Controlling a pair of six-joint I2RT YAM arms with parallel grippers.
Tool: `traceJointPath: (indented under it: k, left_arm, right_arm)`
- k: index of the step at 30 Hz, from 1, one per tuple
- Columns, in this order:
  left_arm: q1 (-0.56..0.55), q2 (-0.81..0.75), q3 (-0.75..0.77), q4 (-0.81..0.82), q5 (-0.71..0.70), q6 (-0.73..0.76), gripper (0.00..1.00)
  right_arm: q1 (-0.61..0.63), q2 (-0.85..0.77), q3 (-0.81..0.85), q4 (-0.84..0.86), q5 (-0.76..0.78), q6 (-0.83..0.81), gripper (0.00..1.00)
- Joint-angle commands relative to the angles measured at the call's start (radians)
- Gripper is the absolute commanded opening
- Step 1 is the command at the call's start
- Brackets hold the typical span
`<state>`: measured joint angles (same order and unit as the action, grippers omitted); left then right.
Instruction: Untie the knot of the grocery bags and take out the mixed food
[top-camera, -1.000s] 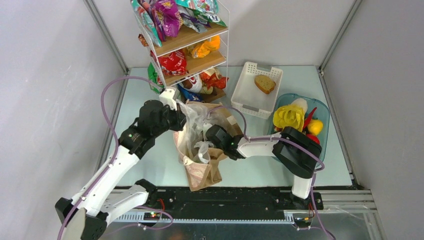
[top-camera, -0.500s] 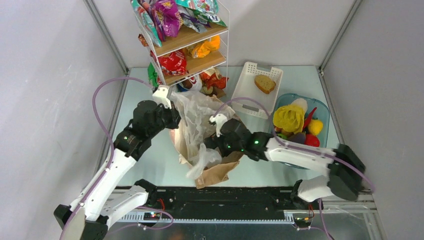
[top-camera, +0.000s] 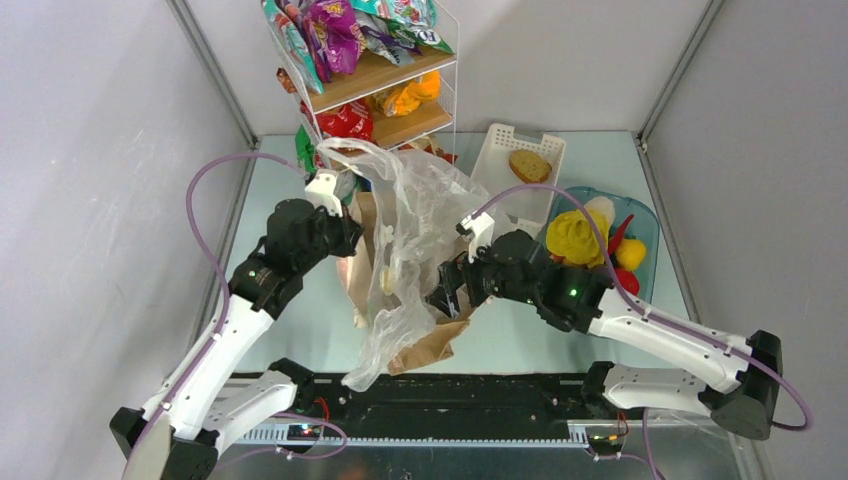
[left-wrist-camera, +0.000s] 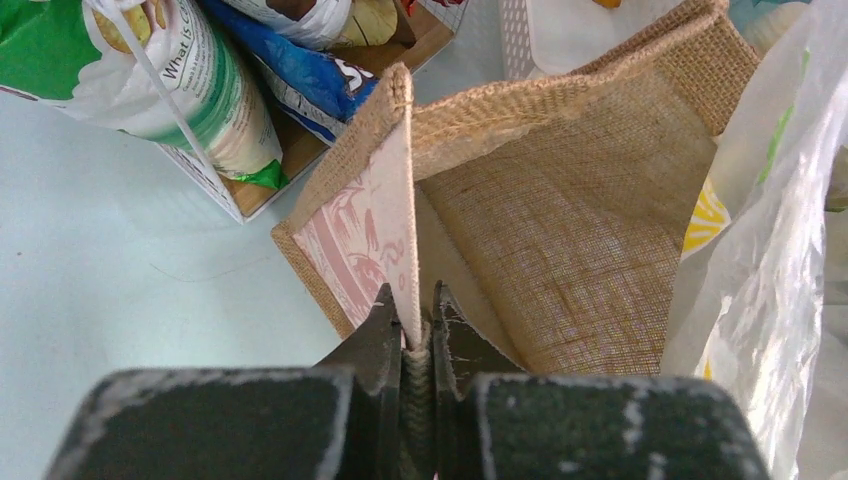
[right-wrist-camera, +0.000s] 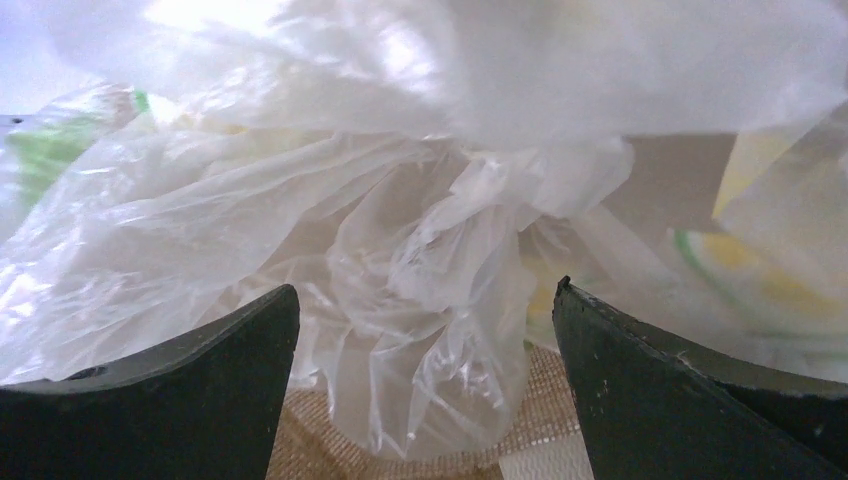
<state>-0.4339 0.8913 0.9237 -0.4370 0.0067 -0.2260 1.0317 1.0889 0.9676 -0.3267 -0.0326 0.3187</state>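
Note:
A brown woven bag (top-camera: 425, 345) (left-wrist-camera: 590, 230) stands open at the table's middle. My left gripper (top-camera: 338, 222) (left-wrist-camera: 410, 300) is shut on its upper rim, where a cord runs between the jaws. The clear plastic bag (top-camera: 415, 205) (right-wrist-camera: 440, 260) with lemon prints billows up out of the brown bag and trails down to the front edge. My right gripper (top-camera: 445, 293) (right-wrist-camera: 425, 290) is open, its fingers either side of a bunched fold of plastic without touching it. Yellow fruit (top-camera: 577, 235) and a red chili (top-camera: 620, 235) lie in a blue-tinted tub (top-camera: 648, 225).
A white slatted basket (top-camera: 495, 190) with a bread slice (top-camera: 529, 166) sits at the back right. A wire shelf rack (top-camera: 380, 90) full of snack packets stands at the back, close behind the bags. Grey walls close in on both sides.
My right gripper opened and let go of the plastic bag, and it rose well above the table. The plastic bag has risen out of the brown bag and spread wide.

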Motion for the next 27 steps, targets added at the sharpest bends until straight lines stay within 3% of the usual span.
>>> traceJointPath:
  k: [1, 3, 5, 7, 8, 11, 13, 16, 19, 27]
  left_arm:
    - [0.012, -0.013, 0.047, 0.049, -0.032, 0.039, 0.00]
    - [0.012, -0.020, 0.052, 0.046, -0.033, 0.049, 0.04]
    - [0.011, -0.036, 0.058, 0.044, -0.019, 0.075, 0.22]
    - [0.011, -0.055, 0.067, 0.044, -0.015, 0.091, 0.57]
    - [0.012, -0.069, 0.078, 0.044, 0.013, 0.096, 0.62]
    - [0.012, -0.110, 0.114, 0.045, 0.037, 0.102, 0.78]
    - [0.012, -0.158, 0.129, 0.042, 0.038, 0.103, 0.84]
    - [0.011, -0.201, 0.140, 0.033, 0.002, 0.097, 0.89]
    - [0.011, -0.224, 0.146, 0.003, -0.071, 0.080, 0.92]
    - [0.011, -0.173, 0.093, -0.067, -0.078, -0.027, 0.93]
  right_arm:
    - [-0.004, -0.061, 0.029, 0.029, -0.053, -0.014, 0.96]
    - [-0.009, -0.049, 0.029, 0.015, -0.046, -0.032, 0.90]
    - [-0.015, -0.021, 0.028, 0.005, -0.044, -0.034, 0.83]
    - [-0.016, 0.017, 0.017, 0.010, -0.047, -0.037, 0.73]
    - [-0.016, 0.037, 0.012, 0.015, -0.052, -0.038, 0.65]
    - [-0.014, 0.079, 0.008, 0.032, -0.066, -0.032, 0.58]
    - [-0.007, 0.078, 0.008, 0.039, -0.075, -0.024, 0.64]
    - [0.000, 0.033, 0.008, 0.043, -0.074, -0.025, 0.84]
    - [0.000, -0.033, 0.009, 0.042, -0.085, -0.027, 0.98]
    - [-0.009, -0.190, 0.082, -0.007, -0.085, -0.059, 0.99]
